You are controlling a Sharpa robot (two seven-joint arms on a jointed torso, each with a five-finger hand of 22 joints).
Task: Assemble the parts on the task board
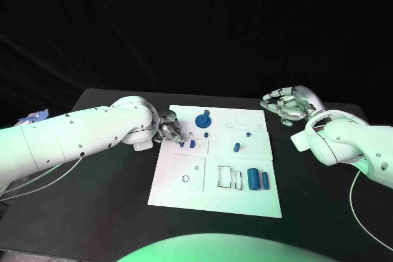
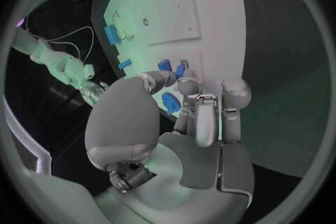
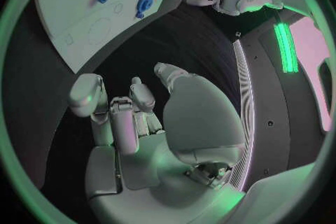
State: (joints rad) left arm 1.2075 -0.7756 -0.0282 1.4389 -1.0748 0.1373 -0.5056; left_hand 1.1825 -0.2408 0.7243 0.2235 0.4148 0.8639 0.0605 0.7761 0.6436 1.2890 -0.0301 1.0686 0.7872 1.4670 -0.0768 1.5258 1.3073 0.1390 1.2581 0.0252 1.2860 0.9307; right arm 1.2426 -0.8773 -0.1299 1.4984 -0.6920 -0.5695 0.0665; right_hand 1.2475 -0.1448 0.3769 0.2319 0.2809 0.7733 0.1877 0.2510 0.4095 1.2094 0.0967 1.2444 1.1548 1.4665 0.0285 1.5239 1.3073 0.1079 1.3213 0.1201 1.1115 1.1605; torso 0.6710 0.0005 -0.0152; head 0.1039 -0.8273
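The left hand hangs at the far-left edge of the white task board, fingertips down among small blue parts; I cannot tell whether it pinches one. A round blue part sits just beyond that hand, a blue cylinder well away toward the board's other end. The right hand hovers off the board's far corner over the black table, fingers curled in, holding nothing.
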